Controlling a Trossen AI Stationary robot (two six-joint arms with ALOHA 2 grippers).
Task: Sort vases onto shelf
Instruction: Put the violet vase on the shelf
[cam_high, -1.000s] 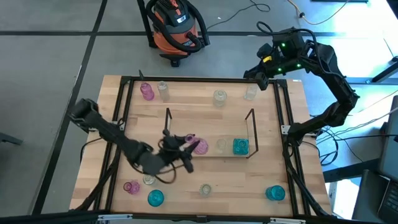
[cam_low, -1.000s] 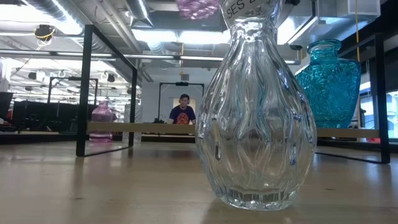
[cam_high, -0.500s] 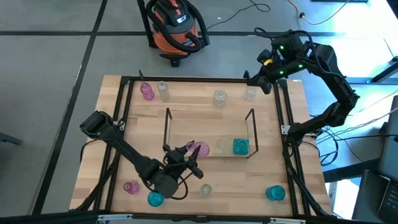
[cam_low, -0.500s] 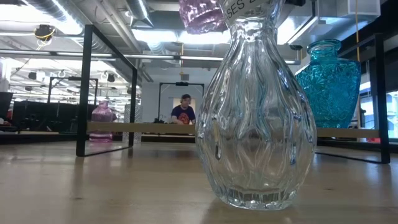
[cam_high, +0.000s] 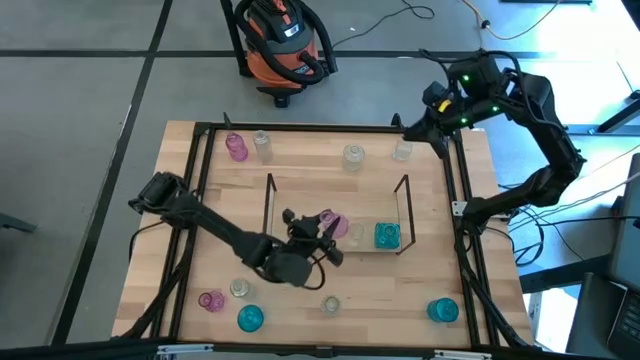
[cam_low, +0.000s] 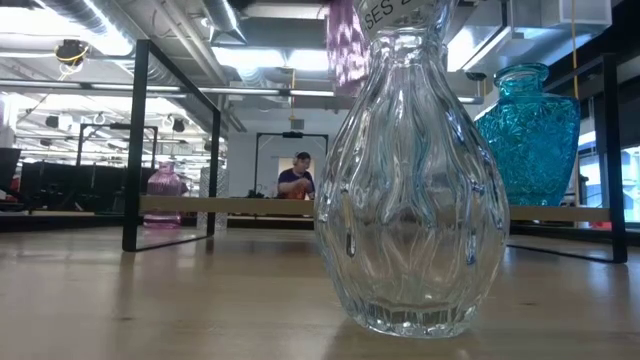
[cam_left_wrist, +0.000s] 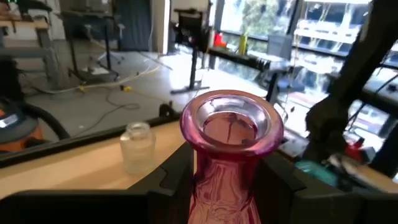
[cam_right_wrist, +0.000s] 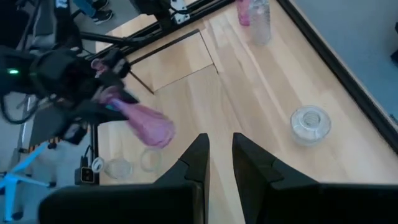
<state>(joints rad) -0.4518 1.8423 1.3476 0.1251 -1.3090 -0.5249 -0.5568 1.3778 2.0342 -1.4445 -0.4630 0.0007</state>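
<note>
left gripper (cam_high: 318, 232) clamped on pink vase (cam_high: 334, 224), long axis tilted | over shelf (cam_high: 402, 212) front, open slot beneath | right gripper (cam_high: 412, 127) far corner, fingers near closed, empty

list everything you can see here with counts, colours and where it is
pink vases: three; one at the table's far left corner, one near left, one held over the shelf
teal vases: three; one on the shelf's right end, one near left, one near right
clear vases: at least six; three along the far edge, one near left, one near middle, one on the shelf
shelf: one, dark wire frame, table middle
table: one, light wood, black frame round it
vacuum cleaner: one, orange and black, on the floor beyond the table
person: one, far back in the room
left gripper: shut on the held pink vase
right gripper: above the far right corner, holding nothing
</note>
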